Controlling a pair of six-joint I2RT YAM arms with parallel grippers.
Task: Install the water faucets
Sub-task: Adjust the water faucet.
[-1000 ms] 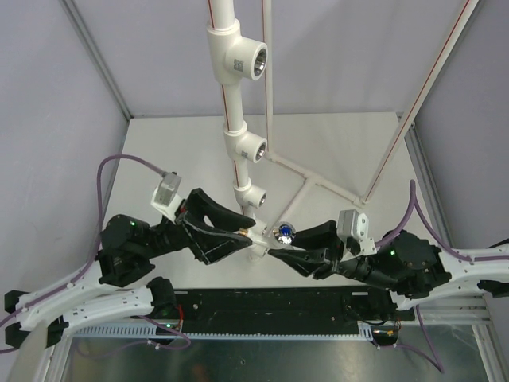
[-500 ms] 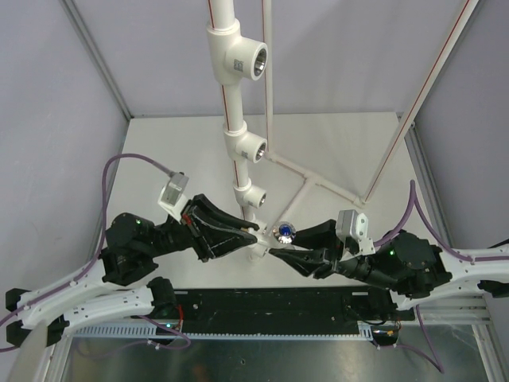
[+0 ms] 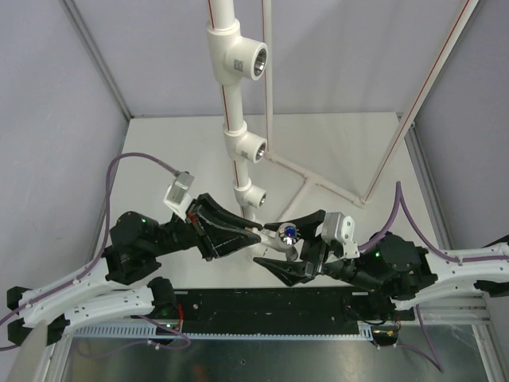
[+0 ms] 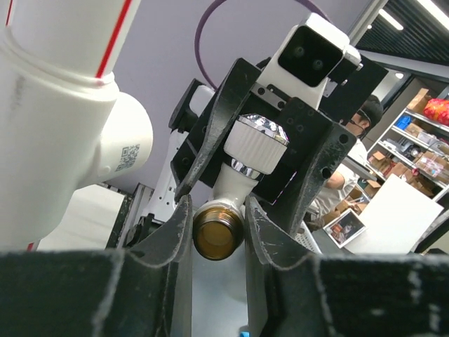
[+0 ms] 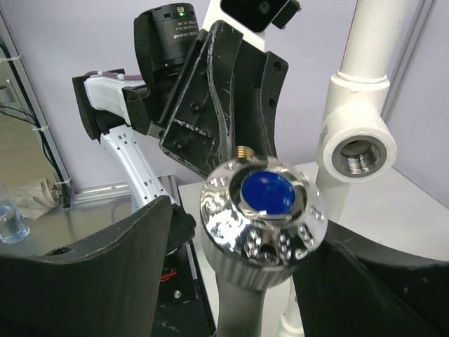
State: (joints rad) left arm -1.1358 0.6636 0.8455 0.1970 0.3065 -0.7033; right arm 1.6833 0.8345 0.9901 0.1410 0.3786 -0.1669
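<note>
Overhead, starting at the left of the frame: a purple cable point(image 3: 139, 159) looping at mid-left, then the left gripper point(image 3: 256, 237) just left of centre, pinched all but closed on the brass threaded end of the water faucet point(image 3: 283, 234). Faucet carried above the table point(image 3: 342, 143), low in the middle of the frame, just under the lowest tee socket point(image 3: 253, 195) of the upright white pipe point(image 3: 231, 119). Blue-centred knob cap turned toward the lower right. Next to the right, the right gripper point(image 3: 266, 245), jaws parted, one finger above the knob in the frame and one below.

From the left wrist camera: a large white tee at the left edge, then that claw's own fingers point(image 4: 179, 235) at bottom centre squeezing the brass thread from both sides. White faucet body and ribbed knob rising above them at centre. Black fingers of the other claw flanking the knob. At far right, blurred shelves point(image 4: 421, 112) and a person point(image 4: 361, 119).

From the right wrist camera: one finger at lower left, clearly apart from the knob. Chrome cap with its blue disc at centre. Threaded tee socket at right. Second finger at lower right, close to the cap; hard to say whether touching or just apart.
</note>
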